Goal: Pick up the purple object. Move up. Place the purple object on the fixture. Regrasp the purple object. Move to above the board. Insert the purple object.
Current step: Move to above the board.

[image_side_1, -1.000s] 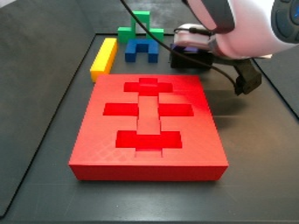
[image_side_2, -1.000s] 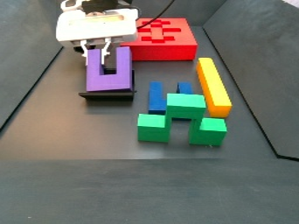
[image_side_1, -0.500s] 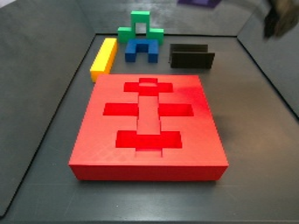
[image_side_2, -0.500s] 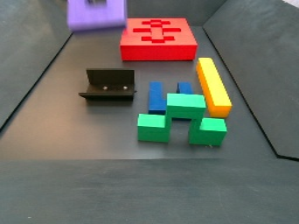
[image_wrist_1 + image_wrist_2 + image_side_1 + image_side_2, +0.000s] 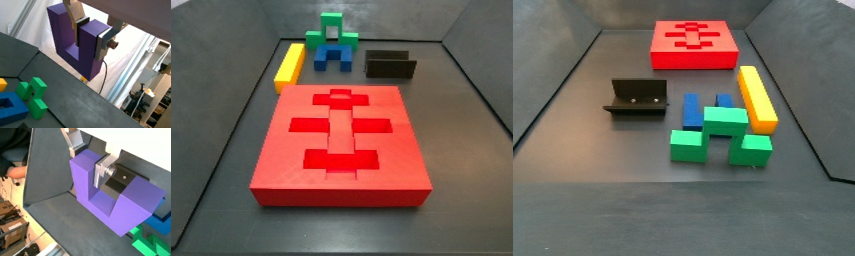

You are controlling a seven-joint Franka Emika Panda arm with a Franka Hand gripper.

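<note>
Purple object (image 5: 75,44): U-shaped plastic block, held aloft in the gripper; seen in both wrist views, absent from both side views (lifted out of their frame).
Gripper (image 5: 91,36): closed on one prong of the purple object, one silver finger (image 5: 101,169) inside the slot, the other on the prong's outer face.
Handling, judged: rigid, light, smooth-faced; may pivot about the pads, since only one prong is clamped.
Best hold, judged: flat parallel faces of a prong, as now, which leaves the base free.
Fixture (image 5: 636,97): dark bracket on the floor, vacant.
Board (image 5: 341,143): red slab with recessed cut-outs, all unfilled; well apart from the fixture.
Yellow bar (image 5: 756,98): lying flat just beside the blue and green blocks.
Blue block (image 5: 337,54): near the fixture, not touching it.
Green block (image 5: 719,135): one stepped arch beside the blue block.
Stage, judged: regrasp complete, carry toward the board in hand; insertion not yet done.
</note>
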